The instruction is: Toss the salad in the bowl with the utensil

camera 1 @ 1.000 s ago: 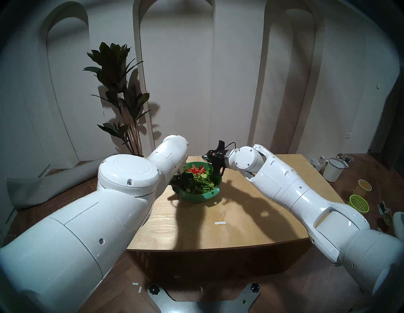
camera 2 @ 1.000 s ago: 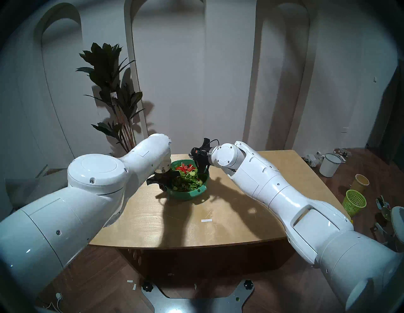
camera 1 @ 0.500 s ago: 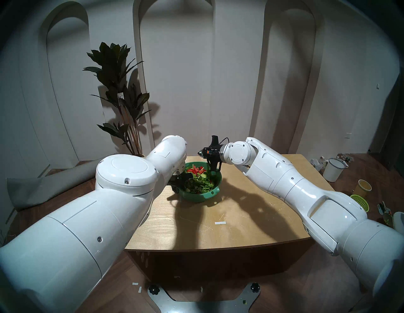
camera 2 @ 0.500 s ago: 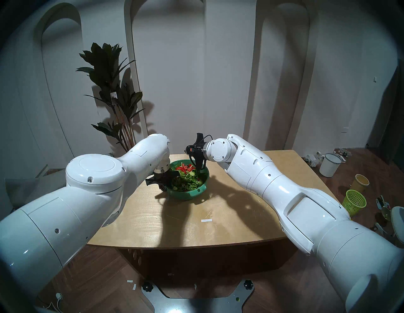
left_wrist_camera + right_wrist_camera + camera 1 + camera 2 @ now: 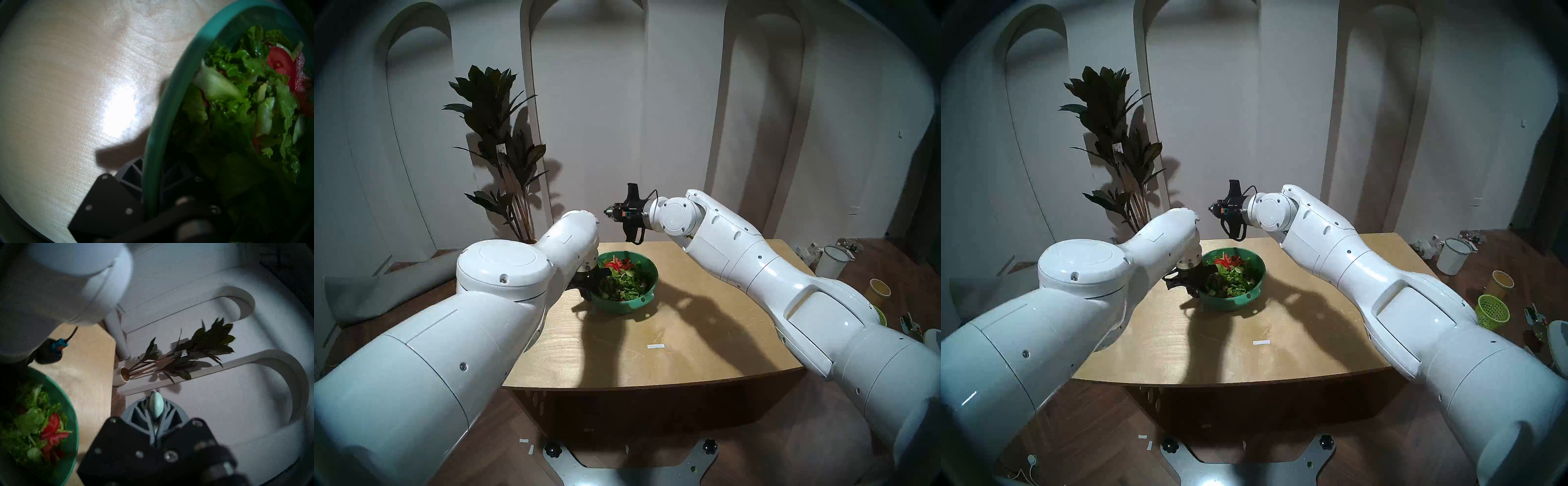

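The green bowl (image 5: 614, 305) stands at the back middle of the wooden table (image 5: 687, 339), and the salad (image 5: 621, 276) of lettuce, tomato and cucumber fills it. My left gripper (image 5: 590, 286) is shut on the bowl's left rim. In the left wrist view the rim (image 5: 153, 135) runs between the fingers of the left gripper (image 5: 153, 169), beside the salad (image 5: 246, 84). My right gripper (image 5: 608, 212) hangs in the air above the bowl's far edge, pointing left. It (image 5: 156, 400) is shut on the utensil (image 5: 156, 408), whose pale mint head pokes out past the fingertips.
A potted plant (image 5: 497, 135) stands behind the table's left corner. On the floor to the right are a white bucket (image 5: 831, 268), a yellow cup (image 5: 880, 288) and a lime mesh basket (image 5: 1490, 314). A white tape strip (image 5: 655, 346) lies on the table.
My right arm has risen up and to the left, taking its gripper out from the bowl's right side to well above the far rim. The left gripper has kept its hold on the rim.
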